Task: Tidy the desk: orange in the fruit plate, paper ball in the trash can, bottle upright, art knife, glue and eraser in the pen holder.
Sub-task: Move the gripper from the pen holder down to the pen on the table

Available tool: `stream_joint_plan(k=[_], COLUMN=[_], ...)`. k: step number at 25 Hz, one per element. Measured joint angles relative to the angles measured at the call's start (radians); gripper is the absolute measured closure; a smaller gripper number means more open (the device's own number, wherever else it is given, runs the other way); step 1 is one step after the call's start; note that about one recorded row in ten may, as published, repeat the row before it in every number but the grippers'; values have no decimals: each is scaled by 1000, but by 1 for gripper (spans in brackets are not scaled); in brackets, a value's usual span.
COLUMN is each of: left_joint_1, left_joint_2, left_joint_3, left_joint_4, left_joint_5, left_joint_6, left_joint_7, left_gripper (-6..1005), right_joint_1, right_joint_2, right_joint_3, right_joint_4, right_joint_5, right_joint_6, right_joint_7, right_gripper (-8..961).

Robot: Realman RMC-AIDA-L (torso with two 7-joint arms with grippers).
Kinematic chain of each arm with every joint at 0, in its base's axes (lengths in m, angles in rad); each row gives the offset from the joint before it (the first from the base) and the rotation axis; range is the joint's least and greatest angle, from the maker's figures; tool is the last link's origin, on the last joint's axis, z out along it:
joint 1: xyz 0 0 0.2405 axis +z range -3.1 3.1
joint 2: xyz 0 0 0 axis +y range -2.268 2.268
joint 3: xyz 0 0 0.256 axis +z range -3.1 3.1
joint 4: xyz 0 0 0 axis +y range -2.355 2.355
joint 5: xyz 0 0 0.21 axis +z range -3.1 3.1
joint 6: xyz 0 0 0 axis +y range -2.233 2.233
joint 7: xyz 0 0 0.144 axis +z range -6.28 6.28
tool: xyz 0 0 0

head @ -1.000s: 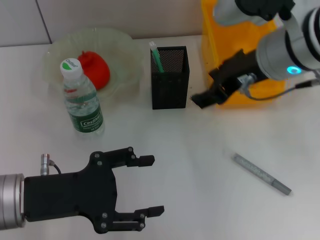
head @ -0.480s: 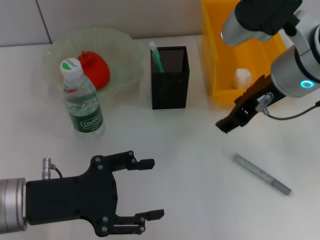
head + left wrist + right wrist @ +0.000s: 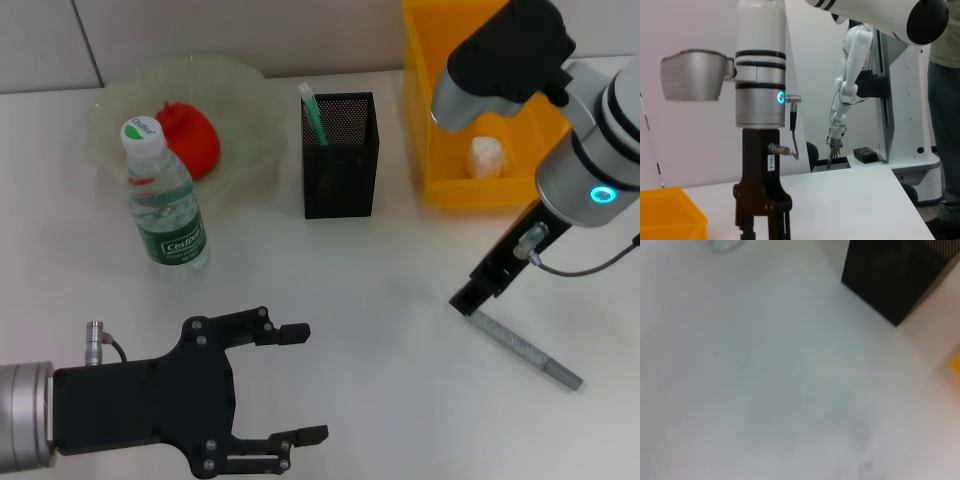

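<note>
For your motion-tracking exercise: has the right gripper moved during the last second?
Yes. The right gripper moved from the bright yellow plastic trash can down to the grey art knife.

The bottle point(image 3: 164, 200) hides the near left part of the orange point(image 3: 190, 138). The right arm covers part of the trash can point(image 3: 440, 150). The right pincer point(image 3: 470, 300) hides the knife's point(image 3: 525, 349) left end; its fingers are unreadable. The pen holder point(image 3: 897, 275) is blurred and cut off.
</note>
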State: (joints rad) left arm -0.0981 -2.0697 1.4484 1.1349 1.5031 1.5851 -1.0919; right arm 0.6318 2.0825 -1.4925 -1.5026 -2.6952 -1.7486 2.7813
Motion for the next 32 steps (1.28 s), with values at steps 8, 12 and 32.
stream_joint_plan(k=[8, 12, 32], left_joint_1=[-4, -14, -26], left_joint_2=[0, 0, 0], left_joint_3=[3, 3, 4], left_joint_4=[-26, -37, -46], left_joint_5=[-18, -21, -21], left_joint_6=[1, 3, 3], left_joint_7=[28, 30, 30], left_gripper=[212, 212, 212], right_joint_1=[12, 7, 7], right_joint_2=[-2, -3, 1], right_joint_3=[43, 49, 29], right_joint_4=[94, 112, 225], right_joint_5=[-39, -81, -76], right_joint_6=[-4, -2, 34], right_joint_7=[-4, -9, -47], right_gripper=[254, 254, 257])
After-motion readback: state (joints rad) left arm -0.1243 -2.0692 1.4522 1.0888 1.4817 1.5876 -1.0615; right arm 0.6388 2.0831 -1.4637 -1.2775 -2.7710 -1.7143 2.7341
